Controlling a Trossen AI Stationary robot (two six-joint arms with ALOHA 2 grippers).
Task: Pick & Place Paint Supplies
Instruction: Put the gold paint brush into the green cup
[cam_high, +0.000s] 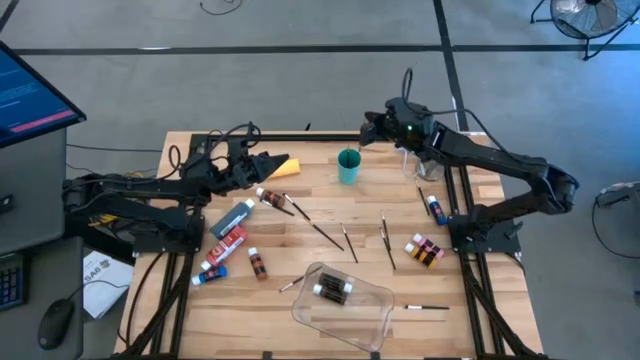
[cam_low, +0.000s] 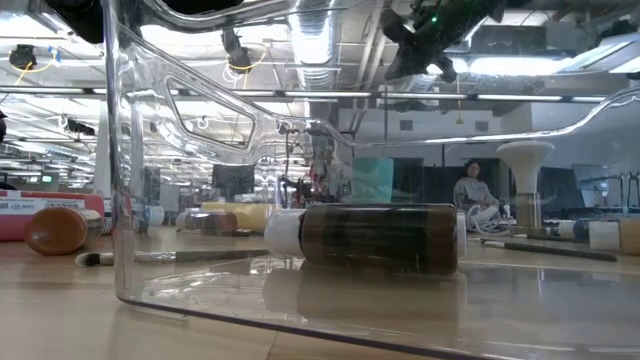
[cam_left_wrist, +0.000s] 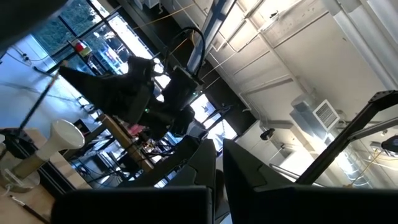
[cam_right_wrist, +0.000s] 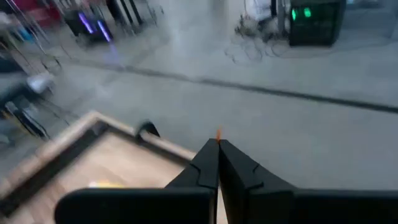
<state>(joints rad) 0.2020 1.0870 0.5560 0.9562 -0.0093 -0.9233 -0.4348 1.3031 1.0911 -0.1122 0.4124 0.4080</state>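
Wooden table (cam_high: 300, 300) carries scattered paint supplies, taking the high view as a clock face centred on the table. At five to six o'clock a clear plastic tray (cam_high: 345, 305) holds two brown paint bottles (cam_high: 331, 290) lying on their sides, white cap at one end; the low view shows one flat on the tray floor. At nine o'clock lie a grey tube (cam_high: 232, 217), a red tube (cam_high: 228, 243) and a blue tube (cam_high: 212, 273), with another brown bottle (cam_high: 258, 264) just beside them. Thin brushes (cam_high: 322, 232) lie around the centre. More small bottles (cam_high: 424, 250) sit at three o'clock. A teal cup (cam_high: 348, 166) stands at twelve o'clock. A yellow sponge (cam_high: 283, 166) lies at eleven o'clock, at the tip of the left gripper (cam_high: 262, 166), whose fingers are closed on nothing visible. The right gripper (cam_high: 368, 130), closed on a thin brush, hangs at twelve to one o'clock, near the cup
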